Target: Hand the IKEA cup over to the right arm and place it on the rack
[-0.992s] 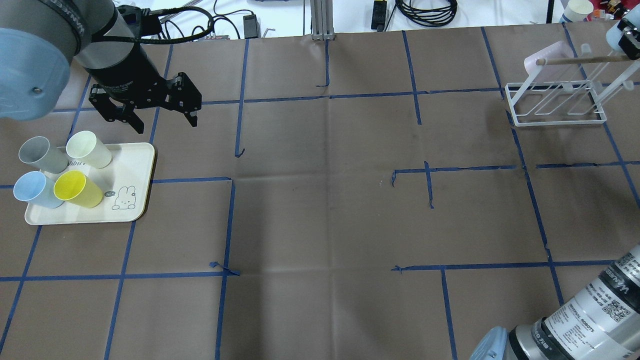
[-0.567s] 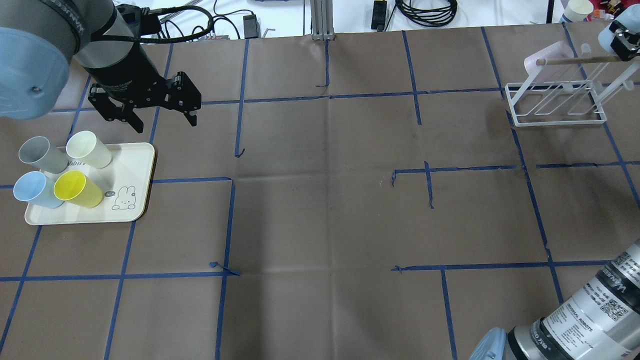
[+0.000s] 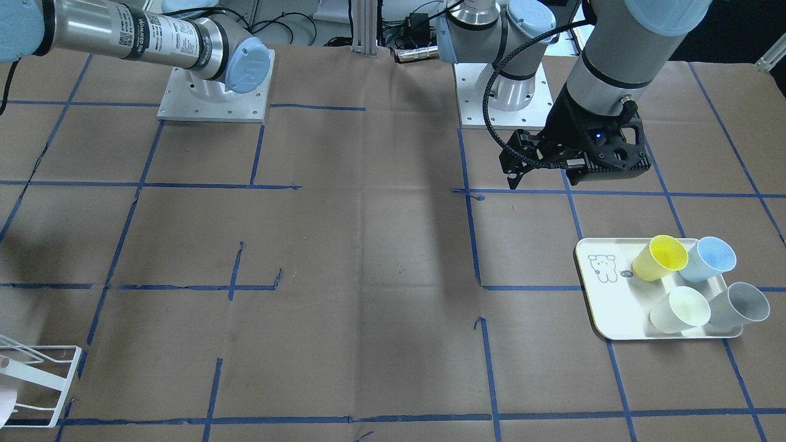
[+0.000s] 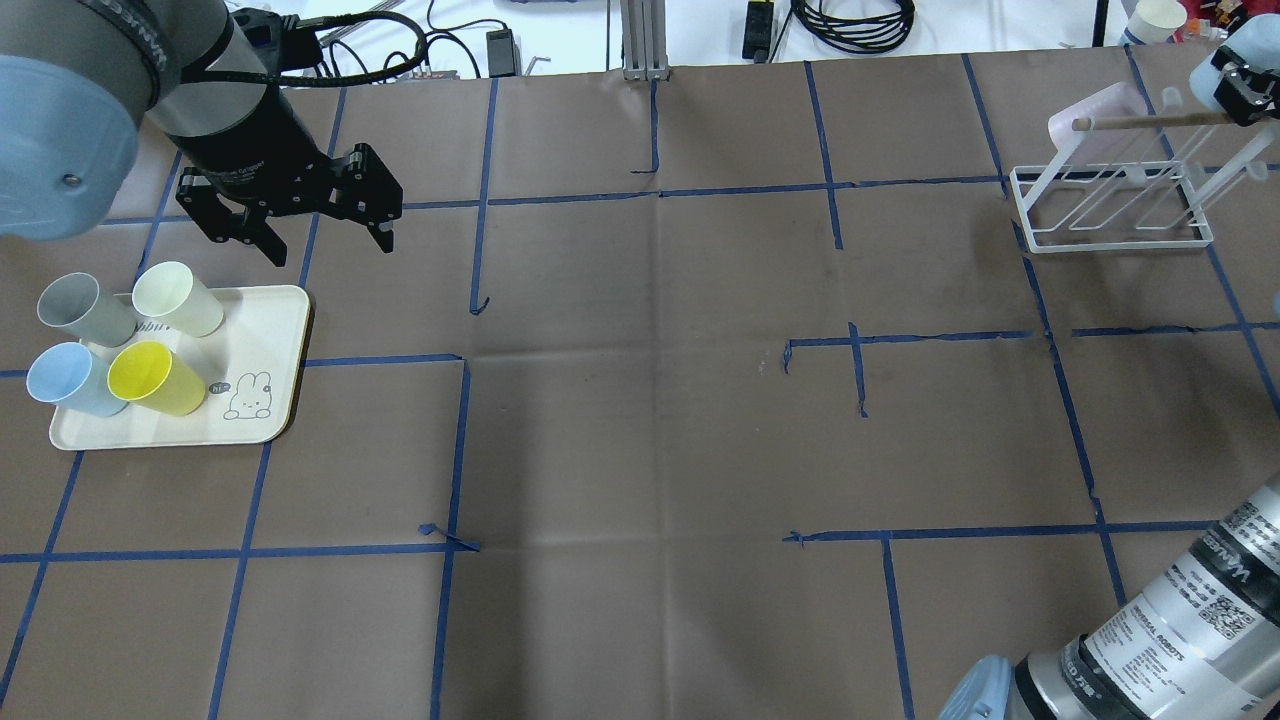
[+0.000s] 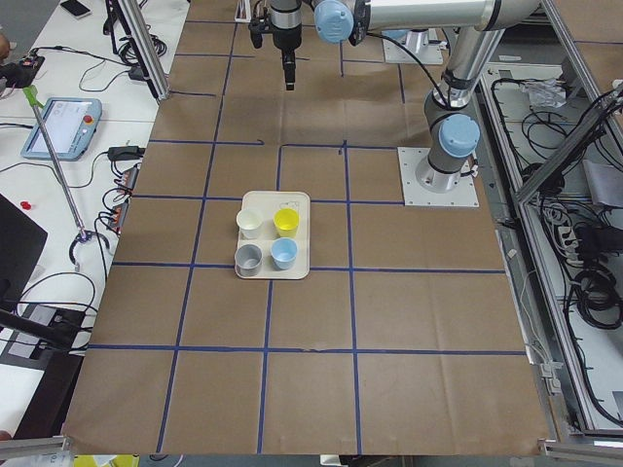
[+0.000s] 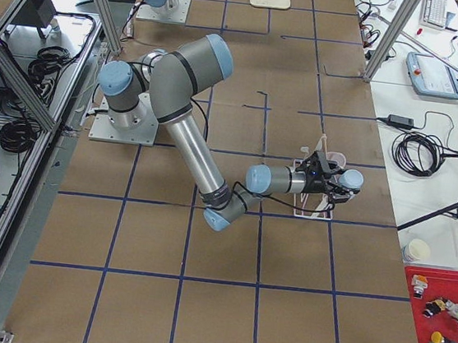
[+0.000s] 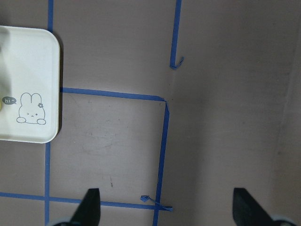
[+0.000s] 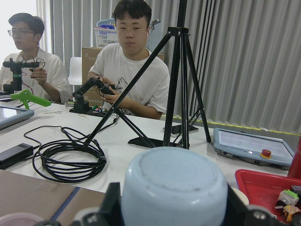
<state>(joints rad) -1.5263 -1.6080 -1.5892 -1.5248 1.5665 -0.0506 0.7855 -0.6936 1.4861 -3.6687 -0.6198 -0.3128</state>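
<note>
Where blue tape divides the brown-papered tabletop (image 4: 640,400) into squares, the right arm (image 6: 191,142) reaches out to the white wire rack (image 4: 1110,235), which stands at the end on the robot's right. The left arm (image 3: 614,49) hangs well apart from the rack, toward the opposite end. A cream tray (image 4: 270,330) with a rabbit drawing lies flat at that opposite end, likewise well apart from the rack. The left claw (image 4: 333,250) hovers above bare paper, jaws spread wide with nothing between them. The right claw (image 8: 175,209) is closed on the pale blue IKEA cup (image 8: 174,186), whose rounded base faces the wrist camera. That cup is raised above the rack's base frame, at the rack's end farthest from the tray, beside the slanted rods' tips; whether it touches a rod cannot be told. A pink cup (image 4: 1100,115) sits on the rack at its end nearer the tray. A grey cup (image 4: 80,310), cream cup (image 4: 175,298), blue cup (image 4: 65,380) and yellow cup (image 4: 150,378) stand together on the tray, well apart from the rack.
</note>
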